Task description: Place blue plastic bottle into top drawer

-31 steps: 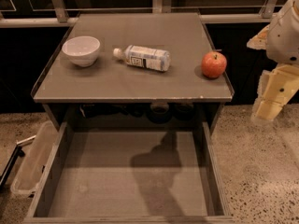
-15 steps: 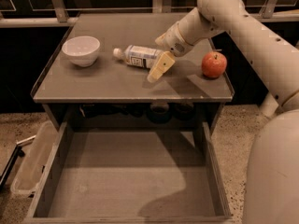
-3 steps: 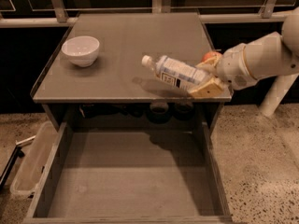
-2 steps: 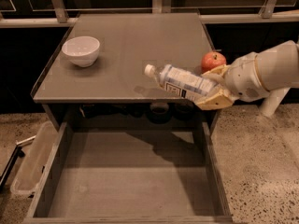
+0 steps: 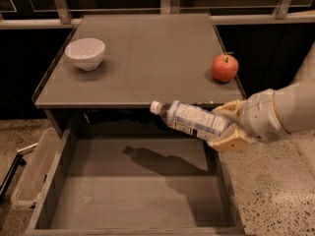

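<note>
The blue plastic bottle (image 5: 192, 120), clear with a white cap and a pale blue-and-white label, lies almost level in the air, cap pointing left. My gripper (image 5: 229, 127) is shut on its base end, coming in from the right on a white arm. The bottle hangs in front of the table's front edge, over the right rear part of the open top drawer (image 5: 123, 191). The drawer is grey-brown, pulled out wide, and holds nothing. The bottle's shadow falls on the drawer floor.
A white bowl (image 5: 85, 52) stands on the grey tabletop (image 5: 142, 53) at the left. A red apple (image 5: 225, 68) sits near the tabletop's right edge. A pale bin (image 5: 34, 168) stands on the speckled floor left of the drawer. A railing runs behind the table.
My gripper has carried the bottle from over the tabletop forward and down, past the front edge, to above the open drawer. The apple is in plain view again.
</note>
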Robot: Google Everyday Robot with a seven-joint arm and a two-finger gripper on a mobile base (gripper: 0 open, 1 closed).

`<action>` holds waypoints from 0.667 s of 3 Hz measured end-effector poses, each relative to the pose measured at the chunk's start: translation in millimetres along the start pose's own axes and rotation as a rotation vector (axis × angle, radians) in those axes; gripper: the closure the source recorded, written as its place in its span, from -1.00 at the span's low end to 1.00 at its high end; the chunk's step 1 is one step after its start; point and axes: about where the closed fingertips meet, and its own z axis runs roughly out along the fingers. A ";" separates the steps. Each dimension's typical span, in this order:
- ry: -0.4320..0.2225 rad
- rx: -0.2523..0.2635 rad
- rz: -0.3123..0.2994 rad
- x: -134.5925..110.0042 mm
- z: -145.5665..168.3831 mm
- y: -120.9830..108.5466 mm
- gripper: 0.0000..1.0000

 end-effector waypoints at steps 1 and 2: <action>0.010 -0.061 0.012 19.0 27.8 29.9 1.00; 0.013 -0.114 0.057 43.5 64.6 50.9 1.00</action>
